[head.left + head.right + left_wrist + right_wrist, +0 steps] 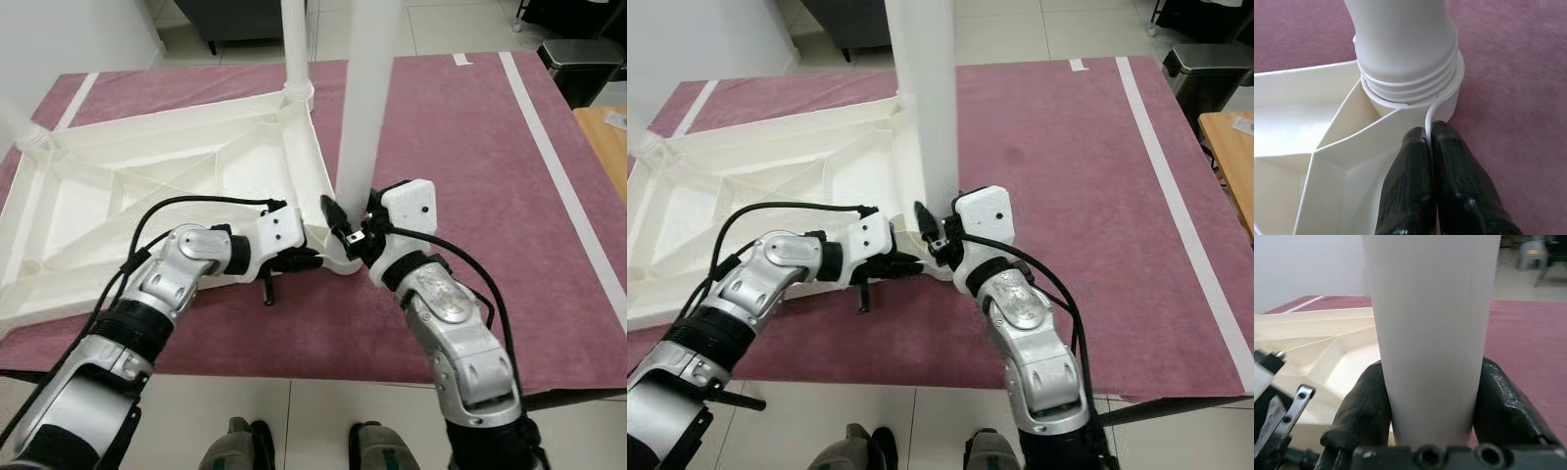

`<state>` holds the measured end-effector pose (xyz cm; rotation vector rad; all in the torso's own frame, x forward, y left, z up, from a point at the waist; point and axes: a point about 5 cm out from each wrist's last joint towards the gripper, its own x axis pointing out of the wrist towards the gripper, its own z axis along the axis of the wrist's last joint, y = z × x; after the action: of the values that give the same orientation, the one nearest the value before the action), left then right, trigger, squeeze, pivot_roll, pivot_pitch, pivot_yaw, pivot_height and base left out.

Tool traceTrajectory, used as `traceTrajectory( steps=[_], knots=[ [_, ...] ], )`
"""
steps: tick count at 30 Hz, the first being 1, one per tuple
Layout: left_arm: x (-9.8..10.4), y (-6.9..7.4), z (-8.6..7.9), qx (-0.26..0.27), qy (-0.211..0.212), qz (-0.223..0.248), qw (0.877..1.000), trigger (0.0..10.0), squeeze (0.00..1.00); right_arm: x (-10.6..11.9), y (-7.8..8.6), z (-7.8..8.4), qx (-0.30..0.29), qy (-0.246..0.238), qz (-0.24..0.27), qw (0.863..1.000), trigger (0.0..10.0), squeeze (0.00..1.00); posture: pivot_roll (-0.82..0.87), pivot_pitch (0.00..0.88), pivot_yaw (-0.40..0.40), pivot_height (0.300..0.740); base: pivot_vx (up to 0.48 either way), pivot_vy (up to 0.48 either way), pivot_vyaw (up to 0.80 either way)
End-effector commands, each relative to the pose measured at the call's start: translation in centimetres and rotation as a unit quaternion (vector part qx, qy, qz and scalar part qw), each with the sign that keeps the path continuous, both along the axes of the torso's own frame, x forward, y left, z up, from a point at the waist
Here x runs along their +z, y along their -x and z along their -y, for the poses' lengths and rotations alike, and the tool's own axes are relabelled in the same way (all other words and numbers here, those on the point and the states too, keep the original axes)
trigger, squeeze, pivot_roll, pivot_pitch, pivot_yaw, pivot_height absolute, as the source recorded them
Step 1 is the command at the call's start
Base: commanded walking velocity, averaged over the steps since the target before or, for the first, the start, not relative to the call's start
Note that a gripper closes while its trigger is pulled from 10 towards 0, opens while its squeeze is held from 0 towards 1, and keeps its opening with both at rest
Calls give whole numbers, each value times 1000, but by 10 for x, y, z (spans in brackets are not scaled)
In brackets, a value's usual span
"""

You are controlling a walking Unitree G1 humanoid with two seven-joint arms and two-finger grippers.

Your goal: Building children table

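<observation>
A white plastic table top (147, 196) lies upside down on a maroon mat (470, 147). One white leg (364, 108) stands upright in the corner socket (1449, 98) nearest me, its threads (1410, 83) partly showing above the socket. My right gripper (1432, 396) is shut on this leg just above the socket, one finger on each side. My left gripper (1428, 134) is shut on the thin rim wall of the table top right beside that socket. A second leg (294, 49) stands at the far corner, and a third (29, 137) at the far left.
White tape stripes (549, 147) run along the mat. A black bin (580, 64) and a wooden surface (607, 137) stand off the mat at the right, dark furniture (240, 20) at the back. My feet (235, 446) are on the tiled floor at the mat's front edge.
</observation>
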<state>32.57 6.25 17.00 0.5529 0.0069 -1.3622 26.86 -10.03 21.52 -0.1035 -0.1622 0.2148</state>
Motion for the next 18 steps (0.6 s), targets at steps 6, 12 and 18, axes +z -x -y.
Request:
traceTrajectory(
  steps=[6,12,18],
  knots=[
    [1,-5,-9,24,6,6,1000,0,0,-40,-4,28,-132,7,-89,987,3373,0,-96,175,143,740,0,0,0],
    [-2,-4,-12,16,-3,1,1000,0,0,-14,-3,13,-30,-8,-9,999,10000,1000,-94,173,146,740,0,0,0],
    [-1,0,-14,-11,-19,2,1000,0,0,20,-1,11,97,6,61,993,10000,0,-91,172,149,740,0,0,0]
  ],
)
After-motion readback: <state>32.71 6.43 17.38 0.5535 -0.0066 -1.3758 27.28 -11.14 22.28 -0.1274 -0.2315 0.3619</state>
